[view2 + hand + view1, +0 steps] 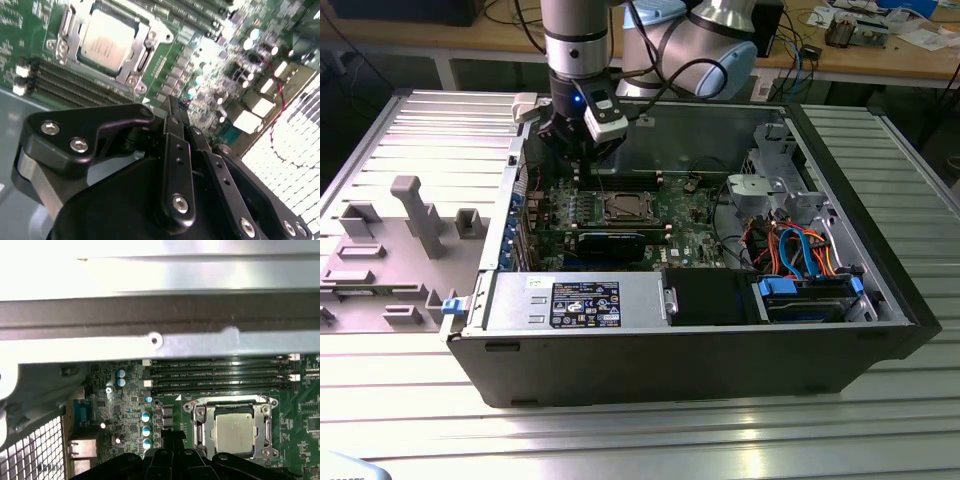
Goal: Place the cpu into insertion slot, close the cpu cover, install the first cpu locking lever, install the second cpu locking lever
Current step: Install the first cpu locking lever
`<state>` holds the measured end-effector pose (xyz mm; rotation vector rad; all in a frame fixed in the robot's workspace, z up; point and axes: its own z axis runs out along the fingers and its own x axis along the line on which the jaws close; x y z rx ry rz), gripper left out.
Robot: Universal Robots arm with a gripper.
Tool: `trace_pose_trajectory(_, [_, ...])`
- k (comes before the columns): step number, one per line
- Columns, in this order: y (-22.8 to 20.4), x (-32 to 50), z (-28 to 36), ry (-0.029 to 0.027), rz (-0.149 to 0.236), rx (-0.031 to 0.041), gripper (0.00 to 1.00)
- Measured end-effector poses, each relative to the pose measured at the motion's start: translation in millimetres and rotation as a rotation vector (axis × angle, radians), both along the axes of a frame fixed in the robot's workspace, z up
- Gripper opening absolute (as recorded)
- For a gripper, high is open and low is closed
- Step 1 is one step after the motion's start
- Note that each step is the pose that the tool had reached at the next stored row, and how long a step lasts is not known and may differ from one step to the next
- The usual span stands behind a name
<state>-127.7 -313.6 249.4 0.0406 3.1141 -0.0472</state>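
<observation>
Your gripper [172,107] hovers with fingers pressed together, holding nothing, while the cpu [107,40] sits in its socket under the closed cpu cover [140,37] at about 4 o'clock of the fingertips in the exterior view, light, rigid, fragile, best handled by edges.

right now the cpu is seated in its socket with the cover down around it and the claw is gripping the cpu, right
Not quite: the claw grips nothing. In the second wrist view it hangs apart from the cpu, over the board. The cpu is seated, with the cpu cover down around it.
</observation>
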Motion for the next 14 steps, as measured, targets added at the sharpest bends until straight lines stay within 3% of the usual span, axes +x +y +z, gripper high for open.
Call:
trace_pose_trajectory(8, [16.7,-1.6,-0.4,-0.0001,0.032,0.0001,0.11])
trace_pose_trajectory(14, [19.0,1.8,3.1,0.0000,0.050,-0.0001,0.11])
